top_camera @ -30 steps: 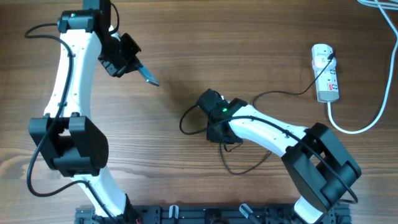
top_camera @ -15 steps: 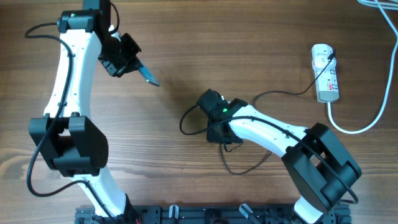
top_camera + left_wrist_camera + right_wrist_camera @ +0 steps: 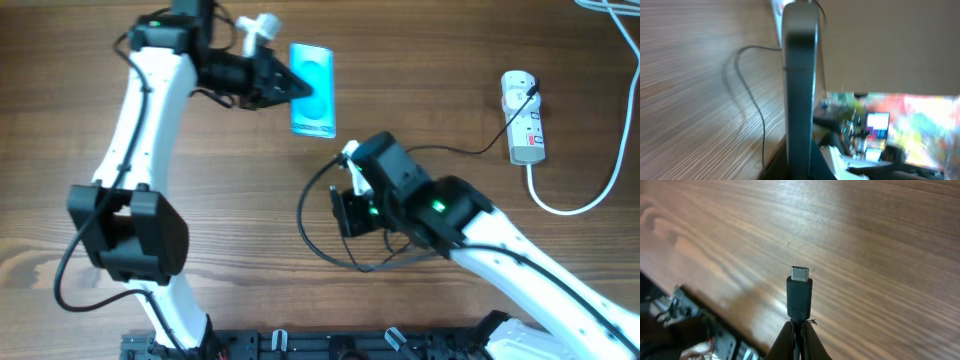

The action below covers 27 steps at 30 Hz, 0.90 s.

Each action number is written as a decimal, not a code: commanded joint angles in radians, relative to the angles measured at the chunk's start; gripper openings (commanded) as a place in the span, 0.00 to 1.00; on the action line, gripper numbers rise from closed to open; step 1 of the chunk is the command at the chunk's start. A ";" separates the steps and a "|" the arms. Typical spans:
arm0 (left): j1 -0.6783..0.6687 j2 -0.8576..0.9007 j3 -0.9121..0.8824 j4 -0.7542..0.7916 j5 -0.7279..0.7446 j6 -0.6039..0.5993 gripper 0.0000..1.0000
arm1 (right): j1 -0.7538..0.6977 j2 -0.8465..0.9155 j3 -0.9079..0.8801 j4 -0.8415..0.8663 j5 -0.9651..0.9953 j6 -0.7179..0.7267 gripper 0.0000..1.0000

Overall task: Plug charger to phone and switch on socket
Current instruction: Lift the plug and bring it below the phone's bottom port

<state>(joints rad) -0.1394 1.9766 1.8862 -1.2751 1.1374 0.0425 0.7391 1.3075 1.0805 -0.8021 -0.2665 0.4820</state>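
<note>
phone [image 3: 313, 90] is being clamped by left gripper [image 3: 291, 86] at 12 o'clock | charger [image 3: 800, 292] tip is being pinched by right gripper [image 3: 798, 340] near centre | socket [image 3: 524, 120] is being seen at 2 o'clock

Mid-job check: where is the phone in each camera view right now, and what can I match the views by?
Overhead: the phone is upper centre, cyan screen up, held at its left edge by the left gripper.
Left wrist: seen edge-on, a dark upright slab mid-frame.
Right wrist: not in it.
Shared landmark: the charger, its thin black cable in overhead and left wrist, its connector in right wrist.
</note>
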 commanded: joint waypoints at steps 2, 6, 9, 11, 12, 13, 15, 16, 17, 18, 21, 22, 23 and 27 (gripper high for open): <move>-0.103 -0.049 0.013 0.058 0.066 0.053 0.04 | 0.003 -0.092 0.013 -0.021 -0.026 -0.035 0.04; -0.145 -0.114 0.012 0.095 -0.183 -0.082 0.04 | 0.003 -0.139 0.014 -0.016 0.012 0.006 0.05; -0.153 -0.144 0.012 0.117 -0.261 -0.153 0.04 | 0.003 -0.159 0.014 0.004 0.065 0.073 0.04; -0.149 -0.151 0.012 0.153 -0.260 -0.255 0.04 | 0.003 -0.161 0.014 0.042 0.063 0.105 0.05; -0.149 -0.151 0.012 0.162 -0.259 -0.288 0.04 | 0.003 -0.161 0.014 0.049 0.063 0.106 0.04; -0.149 -0.151 0.012 0.166 -0.255 -0.302 0.04 | 0.003 -0.161 0.014 0.059 0.063 0.107 0.04; -0.154 -0.151 0.012 0.161 -0.248 -0.301 0.04 | 0.003 -0.161 0.014 0.073 0.064 0.124 0.04; -0.158 -0.151 0.012 0.160 -0.249 -0.301 0.04 | 0.003 -0.161 0.014 0.085 0.064 0.124 0.05; -0.164 -0.151 0.012 0.159 -0.249 -0.290 0.04 | 0.003 -0.161 0.014 0.095 0.064 0.124 0.04; -0.168 -0.151 0.012 0.159 -0.249 -0.282 0.04 | 0.003 -0.161 0.014 0.108 0.064 0.124 0.05; -0.171 -0.151 0.012 0.156 -0.248 -0.283 0.04 | 0.003 -0.159 0.014 0.140 0.113 0.129 0.05; -0.171 -0.151 0.012 0.153 -0.247 -0.283 0.04 | 0.003 -0.157 0.014 0.142 0.127 0.129 0.05; -0.171 -0.151 0.012 0.149 -0.245 -0.282 0.04 | 0.003 -0.154 0.014 0.142 0.137 0.128 0.05; -0.171 -0.151 0.012 0.137 -0.245 -0.211 0.04 | -0.031 -0.144 0.014 0.143 0.132 0.141 0.05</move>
<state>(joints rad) -0.3077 1.8488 1.8862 -1.1313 0.8753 -0.2245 0.7322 1.1625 1.0805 -0.6647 -0.1596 0.6037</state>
